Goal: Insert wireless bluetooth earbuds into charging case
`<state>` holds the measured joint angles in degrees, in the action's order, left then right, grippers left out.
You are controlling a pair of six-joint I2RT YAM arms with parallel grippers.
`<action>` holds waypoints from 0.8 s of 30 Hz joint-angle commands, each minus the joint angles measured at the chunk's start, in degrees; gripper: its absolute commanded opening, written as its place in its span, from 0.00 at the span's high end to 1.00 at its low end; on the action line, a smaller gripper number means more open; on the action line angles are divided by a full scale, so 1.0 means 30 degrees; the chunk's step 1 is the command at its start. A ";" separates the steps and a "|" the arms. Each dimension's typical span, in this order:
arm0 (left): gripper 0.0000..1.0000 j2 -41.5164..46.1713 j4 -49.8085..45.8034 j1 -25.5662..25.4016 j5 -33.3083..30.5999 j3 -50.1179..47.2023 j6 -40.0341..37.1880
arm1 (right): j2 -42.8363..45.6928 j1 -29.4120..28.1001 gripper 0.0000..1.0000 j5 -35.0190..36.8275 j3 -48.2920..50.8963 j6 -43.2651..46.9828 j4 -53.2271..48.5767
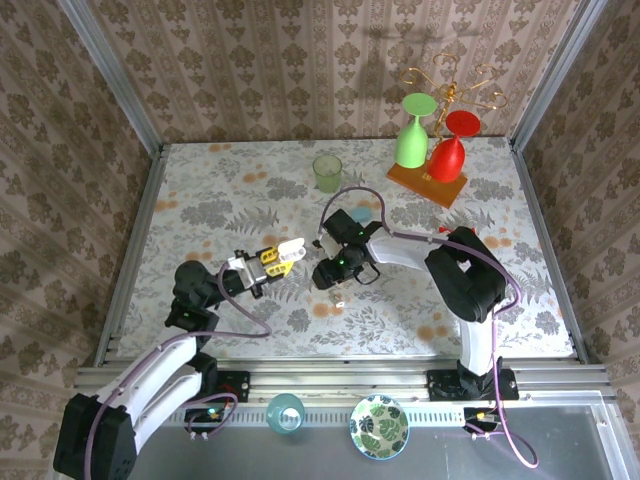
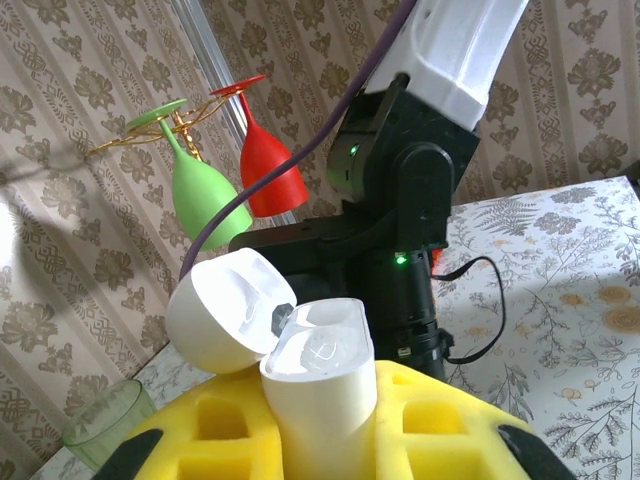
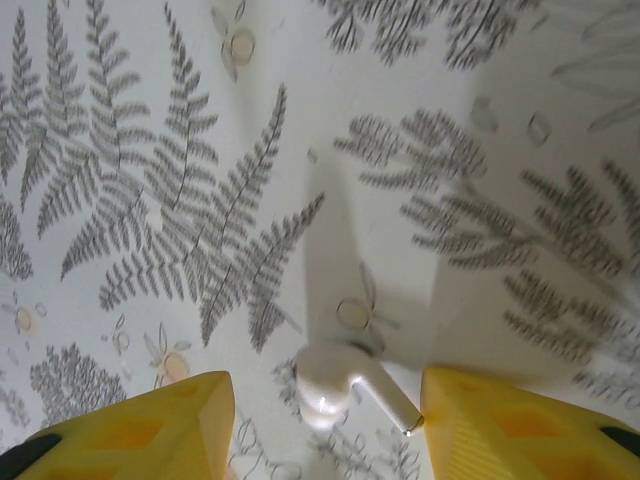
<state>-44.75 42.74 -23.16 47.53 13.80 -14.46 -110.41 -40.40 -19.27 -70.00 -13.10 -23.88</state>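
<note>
Right under our right gripper [image 3: 328, 438], the small white plastic earbud [image 3: 345, 392] lies on the fern-printed table [image 3: 200, 150] between the parted yellow fingers. Its stem runs across the gap, with the tip just beside one finger. Further off to that hand's side, our left gripper [image 2: 320, 440] is clamped on the white, open-lidded charging case [image 2: 318, 385].

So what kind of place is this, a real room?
Probably a robot test booth, not a home: wallpapered panels boxed in by a metal frame, and two robot arms bolted to a rail beside the fern-print table.
</note>
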 commanded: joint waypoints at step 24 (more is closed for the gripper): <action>0.99 0.0531 0.0519 0.0102 0.0383 -0.0294 -0.0408 | -0.1186 -0.0619 0.47 0.1281 -0.2787 -0.0169 -0.3783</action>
<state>-44.01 45.21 -23.16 48.01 13.45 -14.48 -113.75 -41.45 -14.79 -78.72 -13.63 -32.64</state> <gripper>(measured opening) 0.165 0.530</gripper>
